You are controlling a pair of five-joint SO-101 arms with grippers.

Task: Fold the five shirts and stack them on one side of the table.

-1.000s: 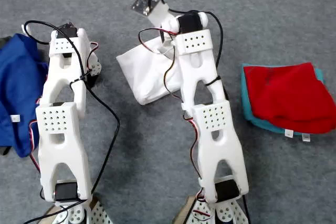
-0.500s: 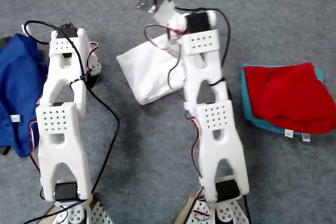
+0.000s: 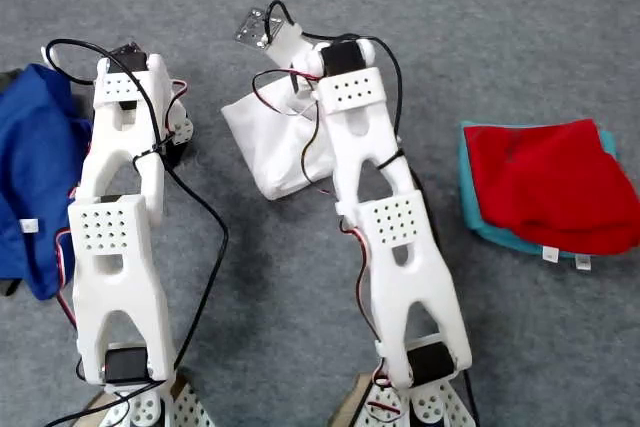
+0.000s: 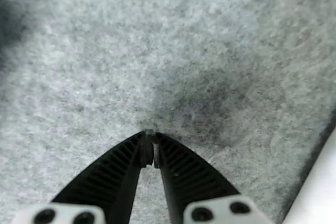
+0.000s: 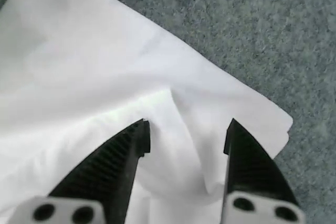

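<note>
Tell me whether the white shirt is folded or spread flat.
Folded, loosely: the white shirt is a compact bundle; the right wrist view shows overlapping layers beneath the right gripper, jaws open.

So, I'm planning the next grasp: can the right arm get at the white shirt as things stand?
Probably yes: the right gripper hangs open over the white shirt, with nothing lying between them.

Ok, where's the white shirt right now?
In the high view the white shirt lies mid-table, directly beneath the open right pincer, the blue shirt to its left and the red shirt to its right.
</note>
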